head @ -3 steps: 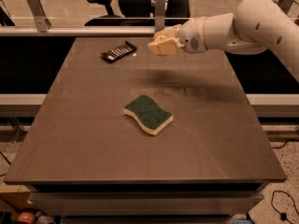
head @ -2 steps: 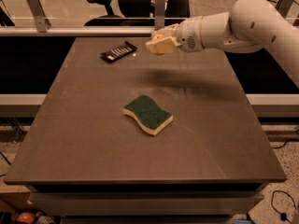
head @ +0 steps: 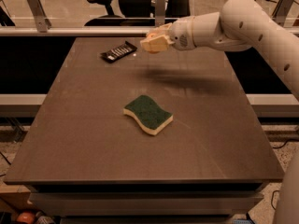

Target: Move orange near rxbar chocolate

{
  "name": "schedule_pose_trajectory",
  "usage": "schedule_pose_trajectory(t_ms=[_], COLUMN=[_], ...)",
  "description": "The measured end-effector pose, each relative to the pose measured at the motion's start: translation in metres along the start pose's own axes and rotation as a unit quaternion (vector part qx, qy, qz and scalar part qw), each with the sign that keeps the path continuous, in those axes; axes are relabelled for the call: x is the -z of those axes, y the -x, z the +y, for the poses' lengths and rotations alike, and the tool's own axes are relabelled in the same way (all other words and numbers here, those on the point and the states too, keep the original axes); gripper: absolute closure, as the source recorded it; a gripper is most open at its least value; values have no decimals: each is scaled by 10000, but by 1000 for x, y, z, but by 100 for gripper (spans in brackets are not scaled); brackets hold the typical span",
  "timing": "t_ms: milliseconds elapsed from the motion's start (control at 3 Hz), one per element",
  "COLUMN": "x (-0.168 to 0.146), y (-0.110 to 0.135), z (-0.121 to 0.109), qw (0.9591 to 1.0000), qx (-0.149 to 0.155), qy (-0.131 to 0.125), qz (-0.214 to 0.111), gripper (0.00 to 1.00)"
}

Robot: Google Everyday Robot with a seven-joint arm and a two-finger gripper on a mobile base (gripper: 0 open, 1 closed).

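The rxbar chocolate (head: pixel 118 52) is a flat black bar with white print, lying at the far left of the brown table (head: pixel 93 139). My gripper (head: pixel 152 42) hangs above the table's far edge, just right of the bar, at the end of the white arm (head: pixel 219 27) reaching in from the right. The orange does not show anywhere on the table; it is hidden or out of view.
A green-and-yellow wavy sponge (head: pixel 148 114) lies in the middle of the table. A metal rail (head: pixel 70 31) and office chairs (head: pixel 105 3) stand behind the far edge. The arm casts a shadow on the table under it.
My gripper has moved a little to the left, closer to the black bar. The sponge and the bar have not moved.
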State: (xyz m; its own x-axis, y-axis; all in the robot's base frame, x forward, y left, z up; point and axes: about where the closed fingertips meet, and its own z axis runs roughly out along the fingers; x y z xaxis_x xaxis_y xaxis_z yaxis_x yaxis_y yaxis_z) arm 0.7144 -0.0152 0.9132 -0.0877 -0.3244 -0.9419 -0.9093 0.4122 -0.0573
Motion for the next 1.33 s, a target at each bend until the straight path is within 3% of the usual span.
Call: schedule_pose_trajectory(t_ms=[667,1333], x=[-29,-58], y=[1,-11], z=[-12,-22], qw=[9998,9997], qx=[-112,-225], qy=[-95,-134], qz=[104,-33], gripper=[100,100])
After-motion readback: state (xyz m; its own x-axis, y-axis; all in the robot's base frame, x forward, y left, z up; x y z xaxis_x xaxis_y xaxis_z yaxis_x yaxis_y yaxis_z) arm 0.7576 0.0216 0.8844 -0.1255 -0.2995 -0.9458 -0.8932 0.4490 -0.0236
